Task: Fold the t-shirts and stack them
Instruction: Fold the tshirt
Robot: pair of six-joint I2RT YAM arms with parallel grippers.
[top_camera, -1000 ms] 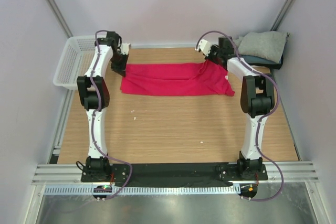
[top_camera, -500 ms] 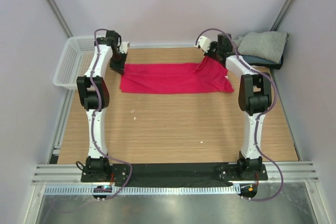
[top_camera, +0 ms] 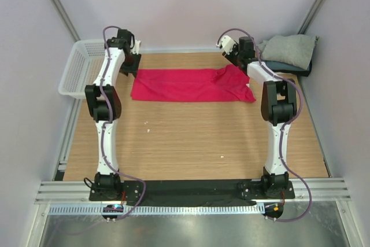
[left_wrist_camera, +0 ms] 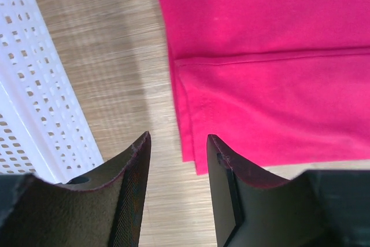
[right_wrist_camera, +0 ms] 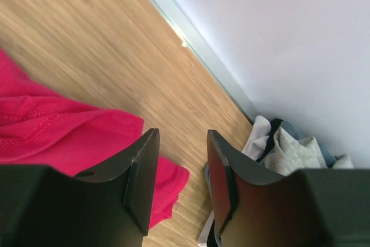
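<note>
The crimson-pink t-shirt [top_camera: 191,85] is laid out as a wide band across the far half of the table [top_camera: 191,143], its long edges approx. parallel to the far table edge. Its L end is squared off. In the left wrist view a doubled edge w/ a seam line is shown lying flat on the wood. The R end is rumpled, w/ a raised fold at the far corner.

The L gripper [left_wrist_camera: 176,137] is held just off the shirt's L end, fingers spread, nothing pinched. Bare wood is seen in the gap, w/ the shirt's corner just beside one finger. The white mesh basket [left_wrist_camera: 34,85] stands on the other side, and only a narrow strip of wood is left btwn basket wall and shirt edge.

The R gripper [right_wrist_camera: 179,132] is held over the shirt's R end, fingers likewise apart and gripping nothing.

A stack of folded shirts [top_camera: 289,53] is set in the far R corner against the wall, light grey on top, dark blue-grey under. In the blurred right wrist view a white layer seems to be tucked in too. A strip of wood is left btwn stack and crimson shirt.

The near half of the table is seen as open wood btwn the two arms.
</note>
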